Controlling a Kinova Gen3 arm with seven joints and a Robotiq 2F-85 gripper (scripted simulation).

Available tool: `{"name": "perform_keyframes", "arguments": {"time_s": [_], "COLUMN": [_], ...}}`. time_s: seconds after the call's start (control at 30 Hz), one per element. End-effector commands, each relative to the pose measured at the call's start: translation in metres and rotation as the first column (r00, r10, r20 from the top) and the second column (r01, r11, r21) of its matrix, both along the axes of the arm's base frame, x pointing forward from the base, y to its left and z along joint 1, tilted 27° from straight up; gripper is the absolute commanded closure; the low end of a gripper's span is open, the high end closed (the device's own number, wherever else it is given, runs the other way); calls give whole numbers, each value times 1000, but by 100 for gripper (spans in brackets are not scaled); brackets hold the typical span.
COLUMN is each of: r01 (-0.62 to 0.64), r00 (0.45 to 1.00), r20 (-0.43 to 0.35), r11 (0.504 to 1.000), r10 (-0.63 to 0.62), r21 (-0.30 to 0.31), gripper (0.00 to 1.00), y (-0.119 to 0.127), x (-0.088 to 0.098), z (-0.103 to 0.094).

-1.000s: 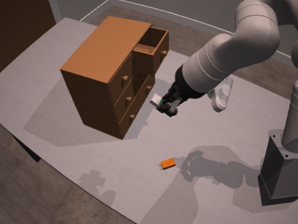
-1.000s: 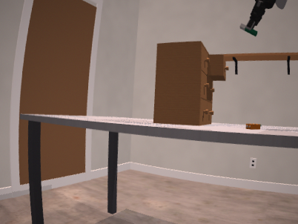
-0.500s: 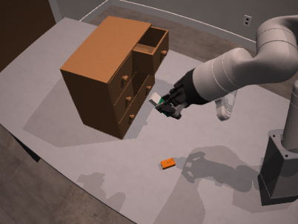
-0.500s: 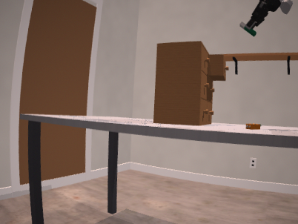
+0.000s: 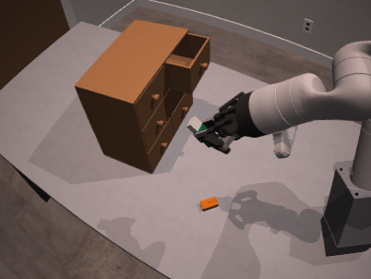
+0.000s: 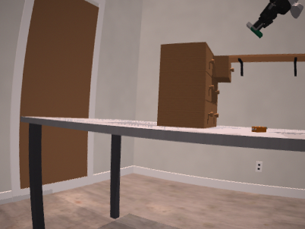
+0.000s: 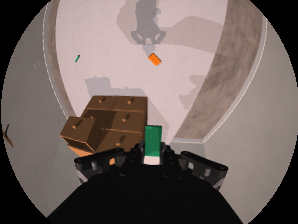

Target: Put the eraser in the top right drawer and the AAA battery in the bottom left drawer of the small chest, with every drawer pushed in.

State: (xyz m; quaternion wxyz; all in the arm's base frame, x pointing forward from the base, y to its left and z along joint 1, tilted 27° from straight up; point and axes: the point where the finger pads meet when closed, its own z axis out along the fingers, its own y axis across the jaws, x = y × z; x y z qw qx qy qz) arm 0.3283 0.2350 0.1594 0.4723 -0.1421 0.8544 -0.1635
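- Above the table, the gripper [image 5: 209, 132] [image 6: 258, 29] [image 7: 152, 147] has its jaws clamped on the green-and-white eraser [image 5: 196, 125] [image 6: 254, 30] [image 7: 153, 141].
- Apparently, delivery is underway.
- Next: carry it over the open top-right drawer [image 5: 201, 65] [image 6: 222, 69] [image 7: 79, 133], then release.

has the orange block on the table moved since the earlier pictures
No. The orange block lies in the same spot relative to the chest, in both the top and exterior views.
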Motion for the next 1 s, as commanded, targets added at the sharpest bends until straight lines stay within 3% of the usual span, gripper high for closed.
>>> {"name": "perform_keyframes", "arguments": {"time_s": [0.0,0.97], "r01": [-10,-31], "r00": [1000,997], "r20": [24,75], "r11": [1000,1000], "r10": [10,30], "r21": [-1,8], "gripper": [81,81], "y": [-1,-2], "x": [-1,-1], "z": [0,0]}}
